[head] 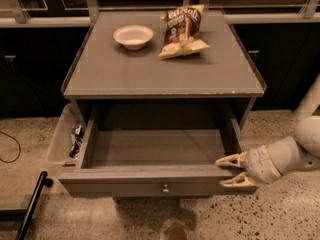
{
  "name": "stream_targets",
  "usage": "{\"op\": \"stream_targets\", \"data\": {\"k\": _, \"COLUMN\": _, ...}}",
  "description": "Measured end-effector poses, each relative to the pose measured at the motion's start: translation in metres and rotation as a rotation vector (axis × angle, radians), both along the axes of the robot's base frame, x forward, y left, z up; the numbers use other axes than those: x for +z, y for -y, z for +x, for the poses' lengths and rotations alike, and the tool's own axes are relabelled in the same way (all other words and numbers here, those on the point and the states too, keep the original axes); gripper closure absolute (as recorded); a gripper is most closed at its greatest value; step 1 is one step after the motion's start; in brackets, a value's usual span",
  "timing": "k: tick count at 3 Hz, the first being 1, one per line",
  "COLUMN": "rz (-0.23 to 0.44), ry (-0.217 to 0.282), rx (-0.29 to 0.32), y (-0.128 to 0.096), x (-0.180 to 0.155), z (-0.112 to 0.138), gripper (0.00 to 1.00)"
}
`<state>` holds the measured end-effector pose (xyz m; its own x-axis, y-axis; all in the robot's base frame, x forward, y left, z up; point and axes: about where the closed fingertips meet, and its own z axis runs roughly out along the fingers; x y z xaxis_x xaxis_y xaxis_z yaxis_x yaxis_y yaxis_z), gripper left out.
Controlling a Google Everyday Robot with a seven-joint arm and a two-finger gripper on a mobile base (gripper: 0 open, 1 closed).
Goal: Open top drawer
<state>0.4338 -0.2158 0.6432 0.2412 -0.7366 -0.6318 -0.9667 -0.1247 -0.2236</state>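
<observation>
Camera view: the top drawer [155,149] stands pulled well out, its grey inside showing. My gripper [220,173] sits at its front right corner, fingers spread astride the front. It looks open enough; I'd back off straight, without nudging it shut.

Grey tabletop [150,74], flat w/ thin raised edge, stands on speckled floor [285,219]. 2 things on it, both toward the back: white bowl [133,36], upright, left of centre in view; brown chip bag [183,31] just to its right, lying tilted, not touching bowl. Gripper [220,173] is below tabletop level, at rt front corner of the pulled-out top drawer [160,156], fingers spread.
</observation>
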Motion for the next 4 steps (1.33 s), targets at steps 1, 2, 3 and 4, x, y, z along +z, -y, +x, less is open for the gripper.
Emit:
{"op": "stream_targets", "data": {"k": 1, "rz": 0.0, "ry": 0.0, "rx": 0.0, "y": 0.0, "x": 0.0, "z": 0.0, "gripper": 0.81}}
{"op": "stream_targets", "data": {"k": 2, "rz": 0.0, "ry": 0.0, "rx": 0.0, "y": 0.0, "x": -0.0001, "z": -0.0001, "gripper": 0.57}}
{"op": "stream_targets", "data": {"k": 3, "rz": 0.046, "ry": -0.022, "rx": 0.022, "y": 0.0031, "x": -0.0032, "z": -0.0084, "gripper": 0.34}}
{"op": "stream_targets", "data": {"k": 4, "rz": 0.046, "ry": -0.022, "rx": 0.022, "y": 0.0027, "x": -0.0005, "z": -0.0087, "gripper": 0.38}}
